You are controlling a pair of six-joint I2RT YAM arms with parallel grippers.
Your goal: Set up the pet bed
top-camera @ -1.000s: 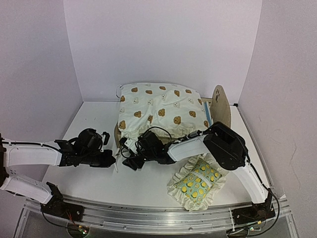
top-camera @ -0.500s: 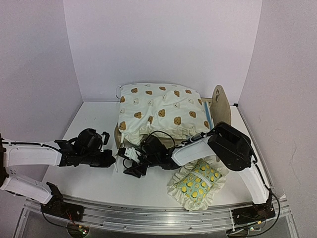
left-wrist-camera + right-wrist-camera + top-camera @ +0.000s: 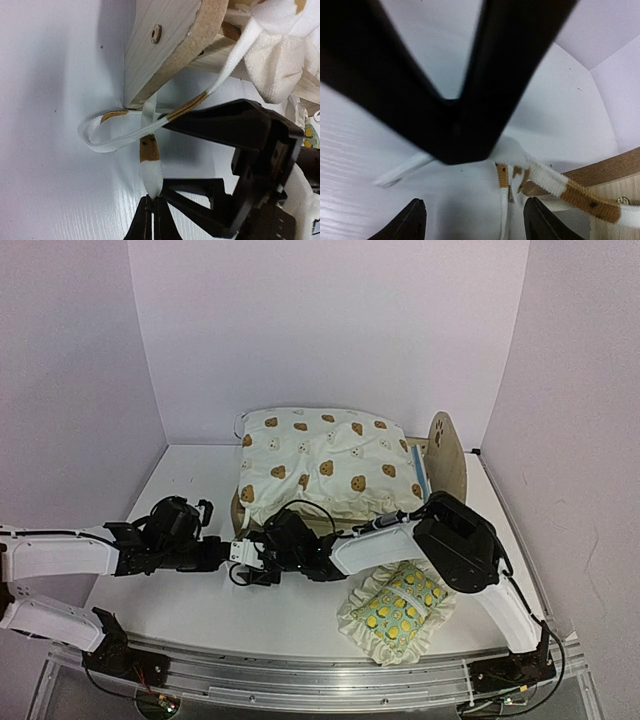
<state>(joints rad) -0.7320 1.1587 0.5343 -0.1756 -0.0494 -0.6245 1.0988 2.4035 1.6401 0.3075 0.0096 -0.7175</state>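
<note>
The pet bed (image 3: pixel 447 452) stands at the back centre, its paw-print headboard on the right. A cream bear-print cushion (image 3: pixel 325 465) lies on top of it. My left gripper (image 3: pixel 224 552) sits at the bed's front left corner (image 3: pixel 160 55). It is shut (image 3: pixel 152 201) on the end of a white-and-tan cushion tie (image 3: pixel 149 167) that loops round the wooden corner. My right gripper (image 3: pixel 244 562) faces the left one from the right. It is open (image 3: pixel 477 222), with a strand of the tie (image 3: pixel 504 200) lying on the table between its fingertips and untouched.
A green lemon-print ruffled pillow (image 3: pixel 400 608) lies at the front right, under the right arm. The left gripper's black fingers (image 3: pixel 460 75) fill the upper half of the right wrist view. White walls close in the table on three sides.
My right gripper has risen slightly and turned beside the left gripper and the tie. The left gripper has drawn slightly left, still holding the tie end.
</note>
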